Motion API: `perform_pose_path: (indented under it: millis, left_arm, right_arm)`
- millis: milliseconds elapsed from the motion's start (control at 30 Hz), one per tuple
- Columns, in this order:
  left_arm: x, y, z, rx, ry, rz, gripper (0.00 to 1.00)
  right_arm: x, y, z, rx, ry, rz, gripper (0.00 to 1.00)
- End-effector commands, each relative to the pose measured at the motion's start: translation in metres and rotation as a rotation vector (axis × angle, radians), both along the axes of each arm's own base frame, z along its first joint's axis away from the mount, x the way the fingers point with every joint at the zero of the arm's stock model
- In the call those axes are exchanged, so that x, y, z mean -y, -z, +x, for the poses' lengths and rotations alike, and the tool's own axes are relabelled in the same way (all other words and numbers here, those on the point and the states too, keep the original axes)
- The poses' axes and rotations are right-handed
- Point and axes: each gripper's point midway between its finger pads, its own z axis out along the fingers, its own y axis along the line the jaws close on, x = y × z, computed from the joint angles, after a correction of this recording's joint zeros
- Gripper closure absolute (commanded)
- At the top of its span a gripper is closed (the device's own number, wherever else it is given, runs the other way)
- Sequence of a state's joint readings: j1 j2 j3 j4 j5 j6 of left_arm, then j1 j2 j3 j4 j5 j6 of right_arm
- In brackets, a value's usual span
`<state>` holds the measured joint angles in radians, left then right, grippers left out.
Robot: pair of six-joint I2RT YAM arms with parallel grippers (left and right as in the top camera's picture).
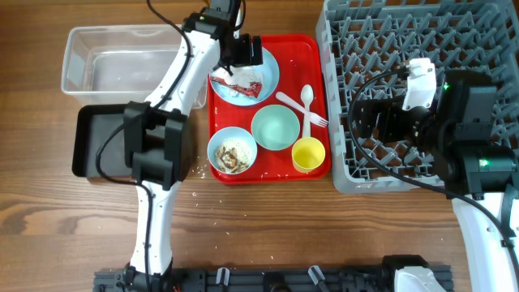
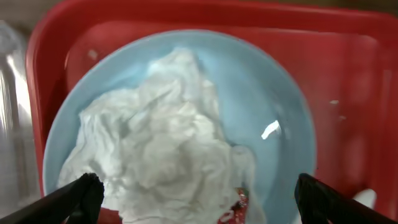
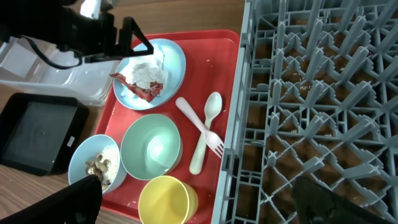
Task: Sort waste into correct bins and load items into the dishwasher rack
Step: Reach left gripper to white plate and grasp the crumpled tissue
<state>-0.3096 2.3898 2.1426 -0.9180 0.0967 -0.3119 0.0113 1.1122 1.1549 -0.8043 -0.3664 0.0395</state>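
The pale blue plate (image 1: 268,69) on the red tray holds crumpled white tissue (image 2: 161,143) and a red wrapper (image 1: 247,88). My left gripper (image 1: 243,50) hovers open just above the tissue, fingers either side (image 2: 199,199). A bowl with food scraps (image 1: 232,152), an empty teal bowl (image 1: 275,127), a yellow cup (image 1: 308,154), a white spoon (image 1: 306,101) and fork (image 1: 302,109) lie on the tray. My right gripper (image 1: 365,118) is open and empty above the grey rack's (image 1: 486,32) left edge (image 3: 199,205).
The red tray (image 1: 312,49) sits between the bins and the rack. The clear box (image 1: 89,49) is at the far left, the black tray (image 1: 93,142) in front of it. Crumbs lie on the wood near the tray's front left corner.
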Motion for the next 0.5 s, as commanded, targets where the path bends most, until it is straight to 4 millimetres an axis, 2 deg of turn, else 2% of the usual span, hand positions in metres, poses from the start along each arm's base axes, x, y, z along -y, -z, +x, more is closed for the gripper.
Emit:
perform_pose_path:
  millis: [0,67,167,200,233,267,300,367,467]
  left_arm:
    - [-0.009,0.027,0.0,-0.069,-0.229,0.013,0.0]
    - [-0.006,0.036,-0.003,-0.086,-0.225,0.02,0.0]
    - [-0.002,0.06,-0.014,-0.144,-0.212,0.049,0.03]
    - [-0.001,0.062,-0.016,-0.151,-0.208,0.052,0.11]
    - [0.0,0.063,-0.017,-0.153,-0.207,0.054,0.27]
    - [0.0,0.063,-0.018,-0.156,-0.206,0.055,0.61]
    - [0.0,0.063,-0.019,-0.16,-0.205,0.057,0.71]
    - [-0.001,0.064,-0.022,-0.17,-0.198,0.065,0.96]
    - [0.003,0.056,-0.022,-0.169,-0.153,0.036,0.96]
  right_arm:
    - [-0.002,-0.001,0.006,-0.003,-0.017,0.005,0.0]
    - [-0.002,0.008,0.008,-0.035,-0.017,0.006,0.0]
    - [-0.002,0.022,0.01,-0.092,-0.016,0.007,0.0]
    - [-0.002,0.023,0.01,-0.096,-0.017,0.006,0.0]
    - [-0.002,0.023,0.01,-0.096,-0.017,0.006,0.0]
    - [-0.002,0.023,0.01,-0.095,-0.017,0.006,0.0]
    - [-0.002,0.023,0.01,-0.095,-0.017,0.006,0.0]
    - [-0.002,0.023,0.01,-0.095,-0.016,0.005,0.0]
    - [-0.002,0.023,0.01,-0.096,-0.016,0.006,0.0]
